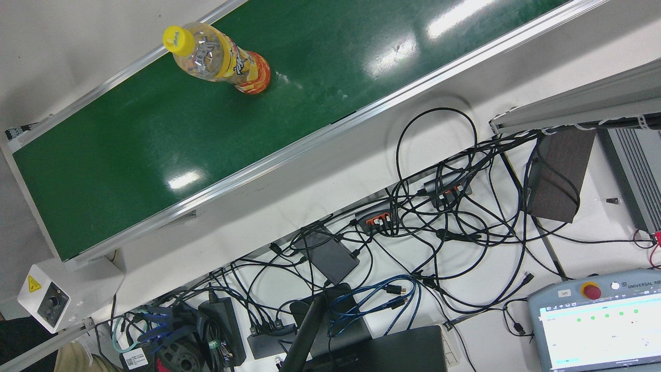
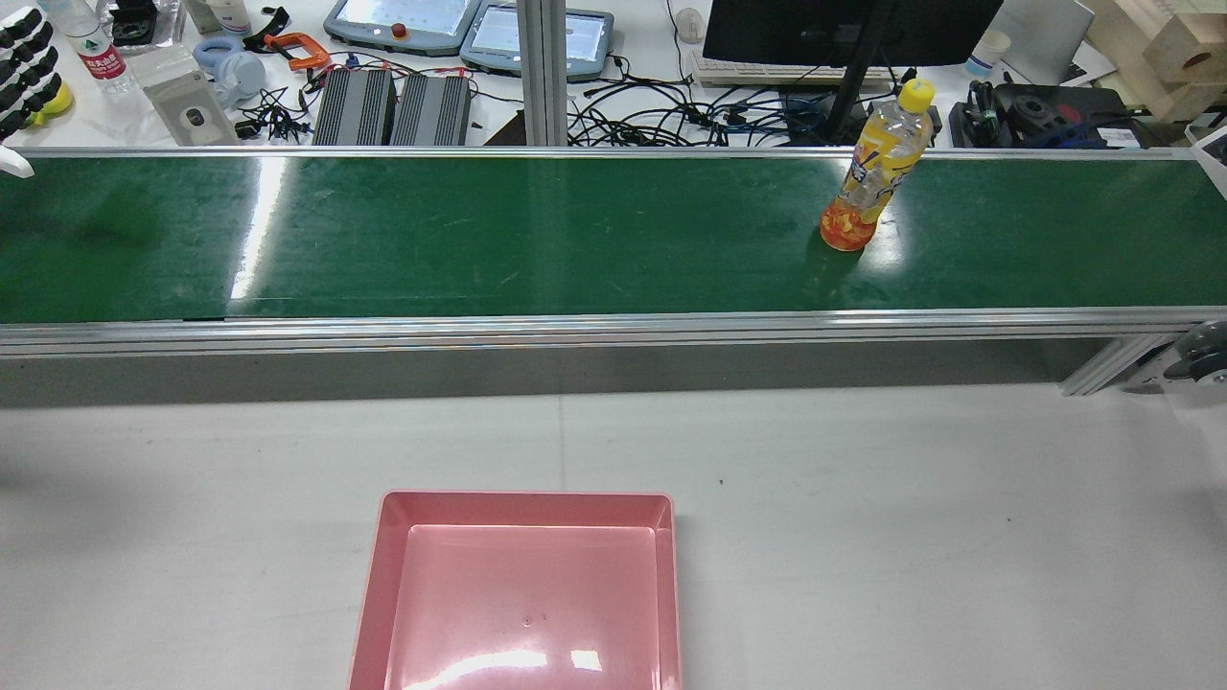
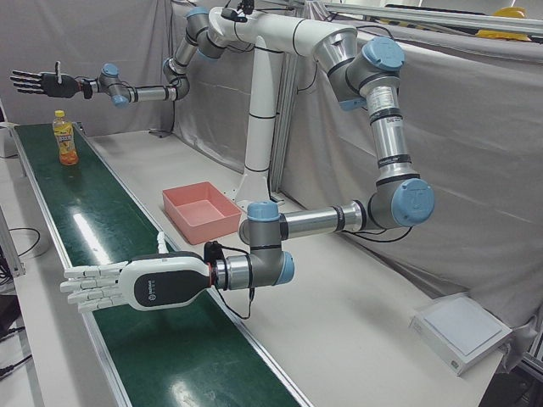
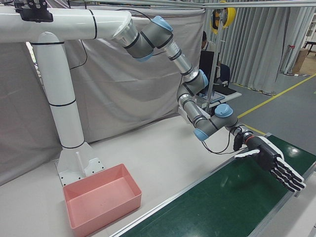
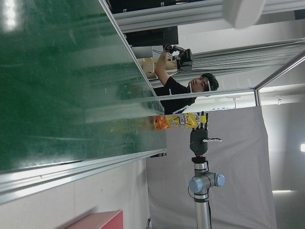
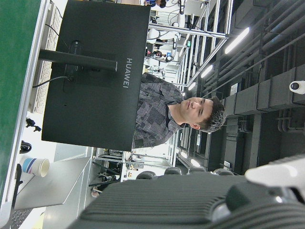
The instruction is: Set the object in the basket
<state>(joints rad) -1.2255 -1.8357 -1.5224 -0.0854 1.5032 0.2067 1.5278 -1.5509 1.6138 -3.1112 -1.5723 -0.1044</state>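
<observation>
The bottle (image 3: 64,138) stands upright on the green belt (image 3: 102,246), just below my right hand (image 3: 34,83) — fingers spread, holding nothing. My left hand (image 3: 127,286), also spread, hovers well apart down the belt — the pink basket (image 3: 202,210) sits on the table beside it.

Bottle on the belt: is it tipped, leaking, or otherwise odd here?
Nothing stands out. The bottle stands upright on the green belt, cap on, no spill around it. The pink basket is empty. Both hands, left and right, are open and clear of it.
</observation>
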